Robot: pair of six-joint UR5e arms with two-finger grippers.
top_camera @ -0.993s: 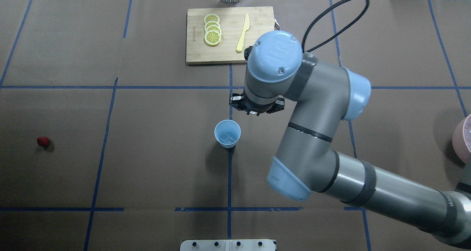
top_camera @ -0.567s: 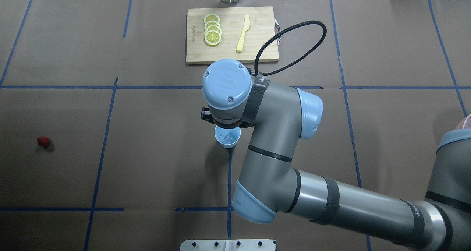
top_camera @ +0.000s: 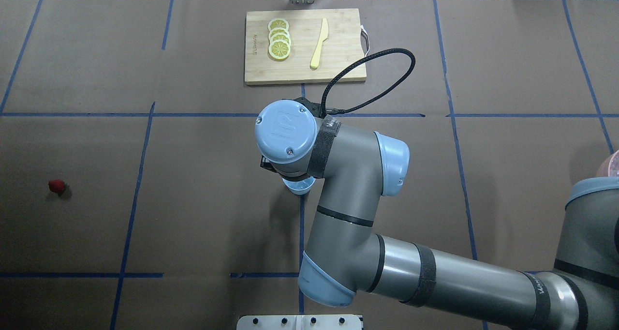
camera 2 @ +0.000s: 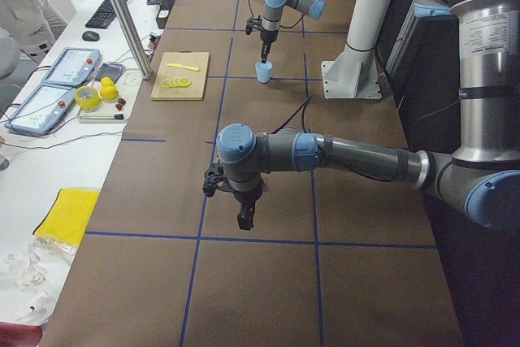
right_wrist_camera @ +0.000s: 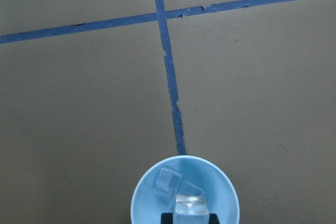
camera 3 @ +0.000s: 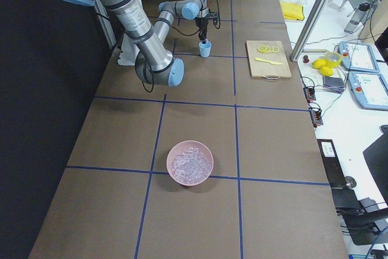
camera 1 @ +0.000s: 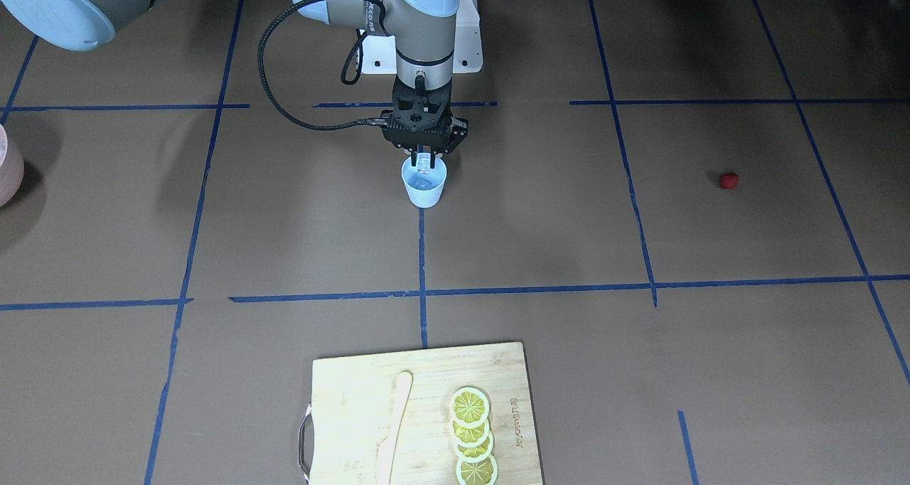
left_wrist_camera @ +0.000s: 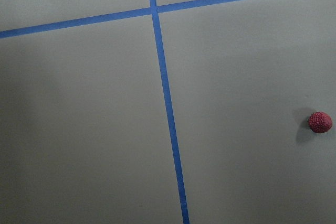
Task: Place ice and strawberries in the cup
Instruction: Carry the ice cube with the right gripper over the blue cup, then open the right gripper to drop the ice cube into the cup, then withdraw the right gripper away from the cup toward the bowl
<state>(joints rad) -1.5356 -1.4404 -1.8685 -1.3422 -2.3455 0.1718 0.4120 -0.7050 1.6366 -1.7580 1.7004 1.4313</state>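
The light-blue cup (camera 1: 425, 188) stands at the table's middle on a blue tape line and has ice cubes (right_wrist_camera: 168, 181) inside. My right gripper (camera 1: 424, 159) hangs straight over its mouth, shut on a clear ice cube (right_wrist_camera: 189, 206) just above the rim. From overhead the right wrist covers most of the cup (top_camera: 299, 188). The strawberry (top_camera: 57, 186) lies alone far off on my left side, also seen as a small red berry (left_wrist_camera: 319, 122) in the left wrist view. My left gripper (camera 2: 246, 219) hovers well above the table; I cannot tell whether it is open or shut.
A pink bowl (camera 3: 205, 174) of ice cubes sits on my right side. At the far edge lies a wooden cutting board (top_camera: 343, 54) with lemon slices (top_camera: 279, 40) and a yellow knife (top_camera: 319, 43). Blue tape lines cross the brown table.
My right arm has swung left and toward me, from beside the cup to directly above it. Its wrist now hides most of the cup in the overhead view.
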